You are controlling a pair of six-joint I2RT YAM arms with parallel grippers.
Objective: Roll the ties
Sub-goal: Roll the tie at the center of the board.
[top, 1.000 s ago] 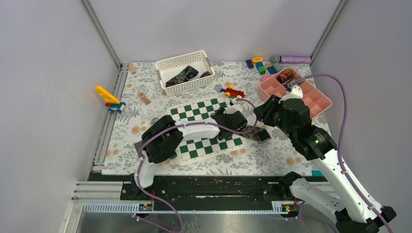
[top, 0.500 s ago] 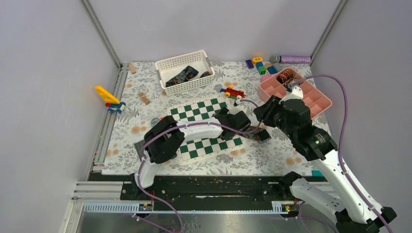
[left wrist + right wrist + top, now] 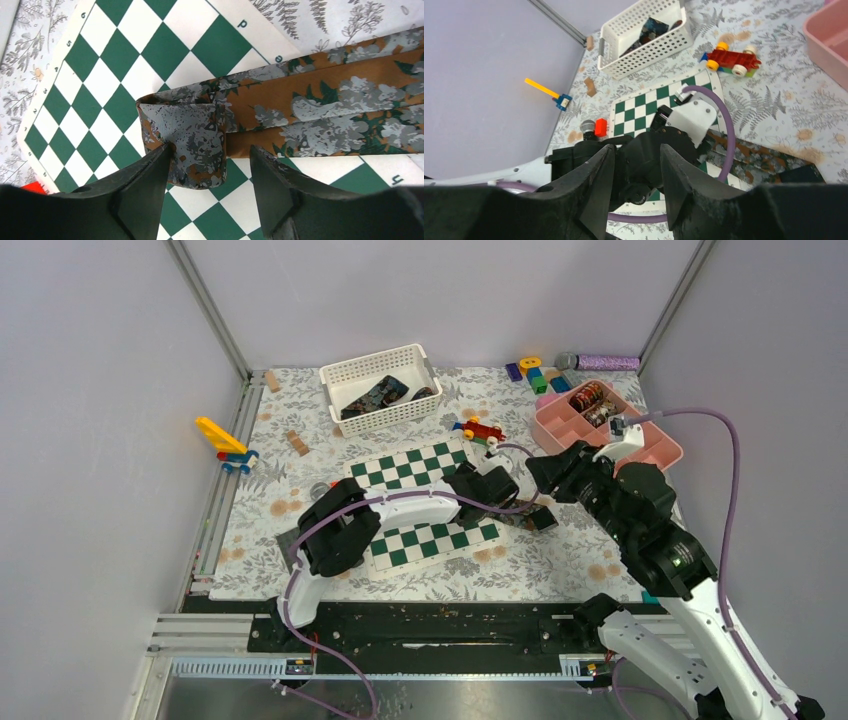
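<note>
Brown tie [image 3: 320, 95]: lies flat across the corner of the chessboard [image 3: 100, 65] and out onto the floral table cover [image 3: 270, 510]. Its near end is folded over into a short, loose first turn.
Left gripper [image 3: 210, 160]: jaws parted and straddling that folded end. The left finger [image 3: 145, 185] touches the fold's edge and the other stands clear of it. Whether it presses or merely rests there is hard to say from this angle.
Right gripper [image 3: 636, 150]: fingers spread with nothing between them, hanging above the left arm's wrist.
Change over the last second: the right gripper has risen a little, staying near the pink tray [image 3: 655, 455]. The left gripper has edged a little to the right, and the tie's far end has not shifted.
Rolled ties [image 3: 590, 398]: in a far compartment of the pink tray.
Dark ties [image 3: 378, 395]: loose in the white basket [image 3: 340, 375] at the far side of the table.
</note>
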